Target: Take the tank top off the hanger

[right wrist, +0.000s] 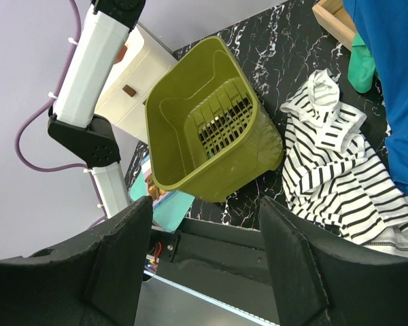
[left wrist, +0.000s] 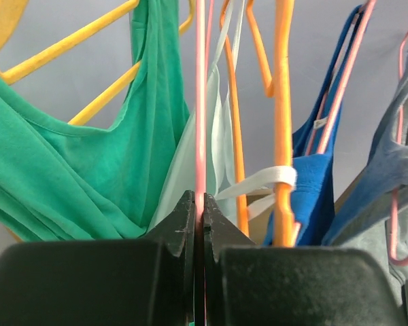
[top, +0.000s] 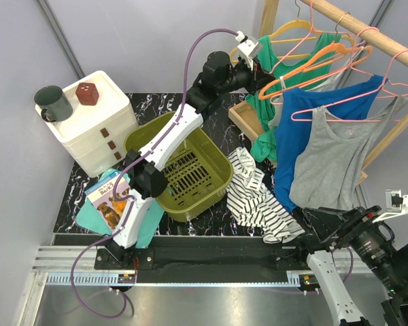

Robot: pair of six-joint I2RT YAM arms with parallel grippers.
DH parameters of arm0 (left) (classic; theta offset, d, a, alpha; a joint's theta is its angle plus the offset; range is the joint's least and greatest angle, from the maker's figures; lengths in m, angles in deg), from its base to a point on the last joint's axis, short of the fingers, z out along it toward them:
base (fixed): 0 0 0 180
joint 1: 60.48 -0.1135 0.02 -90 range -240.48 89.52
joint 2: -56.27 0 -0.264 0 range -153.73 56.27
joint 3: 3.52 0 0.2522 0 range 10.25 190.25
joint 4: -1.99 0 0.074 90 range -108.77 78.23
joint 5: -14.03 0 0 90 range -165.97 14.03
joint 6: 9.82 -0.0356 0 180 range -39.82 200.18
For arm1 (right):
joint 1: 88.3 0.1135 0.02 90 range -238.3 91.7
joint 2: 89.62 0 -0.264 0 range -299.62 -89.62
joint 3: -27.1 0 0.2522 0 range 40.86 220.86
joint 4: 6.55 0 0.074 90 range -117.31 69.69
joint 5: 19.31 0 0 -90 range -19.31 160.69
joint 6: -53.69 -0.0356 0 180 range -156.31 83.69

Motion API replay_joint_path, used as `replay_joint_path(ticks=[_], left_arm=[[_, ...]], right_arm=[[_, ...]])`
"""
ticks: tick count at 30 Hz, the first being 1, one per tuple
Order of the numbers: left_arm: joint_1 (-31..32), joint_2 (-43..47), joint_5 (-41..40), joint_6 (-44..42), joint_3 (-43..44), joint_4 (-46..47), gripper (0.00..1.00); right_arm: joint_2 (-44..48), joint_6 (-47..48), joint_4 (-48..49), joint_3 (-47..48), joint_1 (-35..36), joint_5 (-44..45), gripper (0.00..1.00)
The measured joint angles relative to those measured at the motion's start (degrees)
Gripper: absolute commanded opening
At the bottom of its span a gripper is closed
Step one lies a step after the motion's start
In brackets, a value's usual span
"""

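Note:
My left gripper (top: 264,68) is raised at the clothes rail and shut on the thin wire of a pink hanger (left wrist: 200,102); in the left wrist view the jaws (left wrist: 199,200) pinch it. A pale tank top (left wrist: 217,136) hangs just behind that wire. A green tank top (top: 306,68) hangs on a yellow hanger (top: 292,28) to its left. An orange hanger (left wrist: 283,102), a blue tank top (top: 306,115) and a grey tank top (top: 333,156) hang to the right. My right gripper (right wrist: 204,272) is open and empty, raised at the near right.
A striped garment (top: 258,193) lies on the black table beside an olive basket (top: 217,146). A white drawer unit (top: 95,122) with a mug (top: 53,103) stands at the left. A book (top: 112,197) lies near the left arm's base. A wooden rail (top: 374,34) carries the hangers.

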Motion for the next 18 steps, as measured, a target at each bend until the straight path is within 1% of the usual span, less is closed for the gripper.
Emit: replay_joint_path(ticks=[13,14,15,18], left_arm=[[0.0,-2.8,-0.4,-0.6,0.2,0.0,0.00],[0.0,-2.8,-0.4,-0.7,0.2,0.2,0.03],[0.0,-2.8,-0.4,-0.9,0.0,0.4,0.19],[0.0,-2.5,-0.5,-1.6,-1.5,0.4,0.48]], right_arm=[[0.4,-0.4,2.1,-5.4,-0.1,-0.8,0.72],[0.5,-0.3,2.3,-5.9,-0.2,-1.0,0.72],[0.5,-0.3,2.5,-6.4,-0.2,-1.1,0.73],[0.8,-0.3,2.6,-8.4,-0.4,-1.2,0.73]])
